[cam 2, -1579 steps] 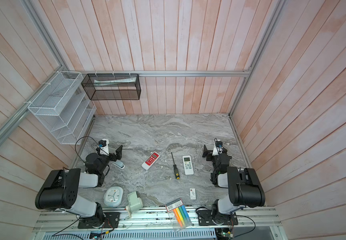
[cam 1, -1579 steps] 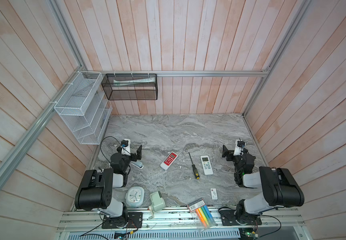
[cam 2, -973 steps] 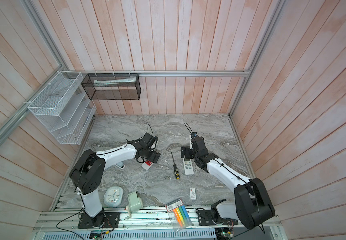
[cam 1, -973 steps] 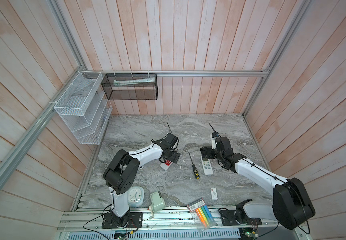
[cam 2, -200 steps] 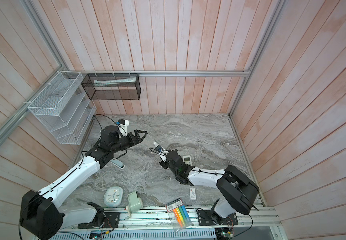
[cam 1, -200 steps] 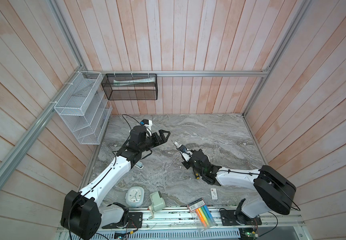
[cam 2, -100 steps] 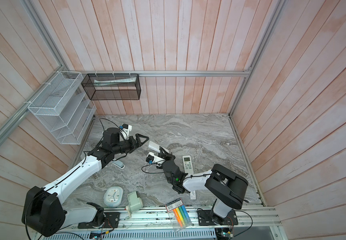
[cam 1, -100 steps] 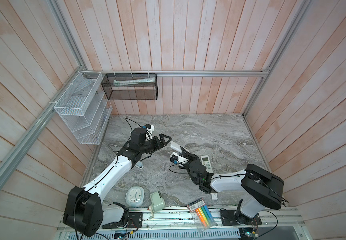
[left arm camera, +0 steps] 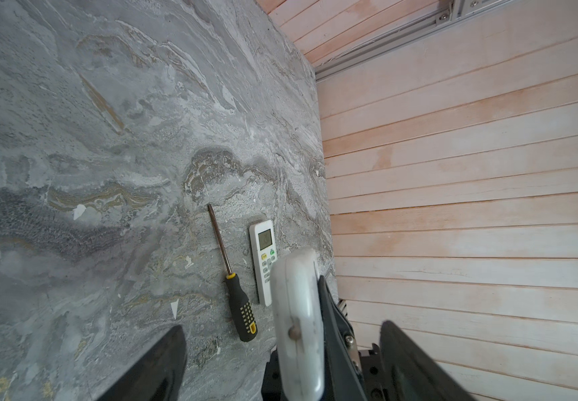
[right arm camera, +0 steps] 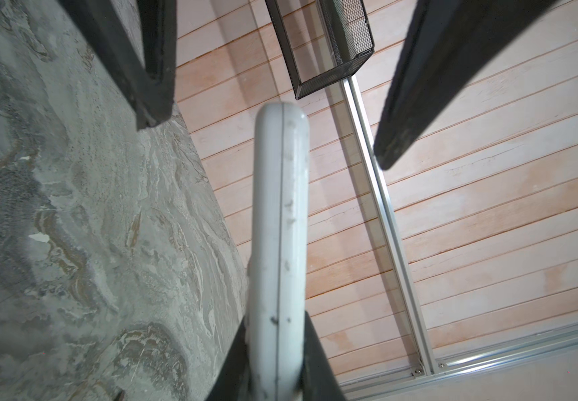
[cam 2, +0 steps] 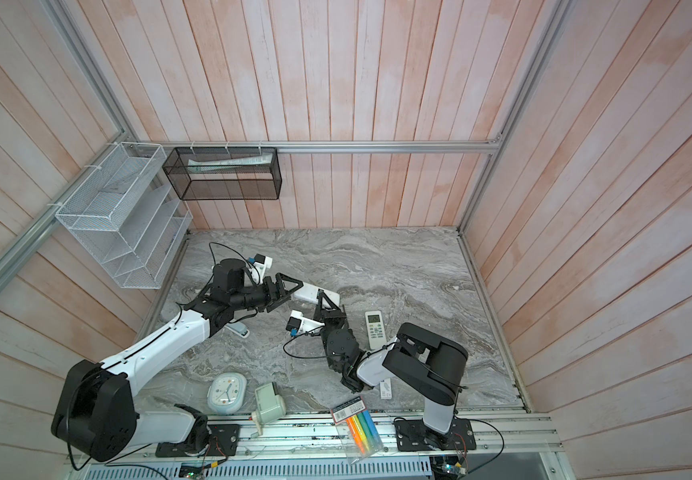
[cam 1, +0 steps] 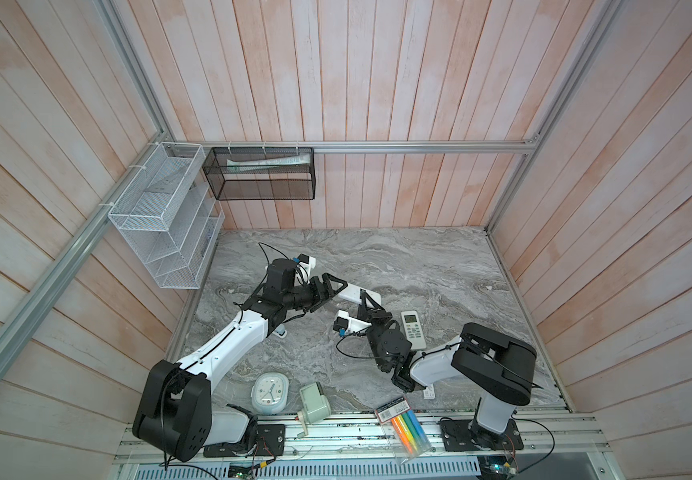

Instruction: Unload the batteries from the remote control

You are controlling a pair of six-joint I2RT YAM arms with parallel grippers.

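Note:
My right gripper [cam 1: 367, 302] [right arm camera: 275, 330] is shut on one end of a white remote control [cam 1: 354, 294] [cam 2: 313, 294], holding it edge-on above the table. My left gripper [cam 1: 338, 286] [left arm camera: 282, 326] is open, its fingers [right arm camera: 152, 86] standing on either side of the remote's [right arm camera: 280, 225] free end with gaps to both. From the left wrist I see the remote's [left arm camera: 296, 312] rounded end between my jaws. The batteries are hidden. A second white remote [cam 1: 413, 334] [left arm camera: 263, 260] with a small screen lies on the marble table.
A black-and-yellow screwdriver [left arm camera: 237, 302] lies beside the second remote. At the front edge sit a clock [cam 1: 271, 392], a pale green device [cam 1: 314, 405] and a highlighter packet [cam 1: 404, 428]. A black mesh basket [cam 1: 259, 178] and a white wire rack [cam 1: 161, 224] hang on the walls.
The right arm has swung left and raised the remote towards the left gripper. The left gripper has come over the remote's free end, its jaws narrowing a little.

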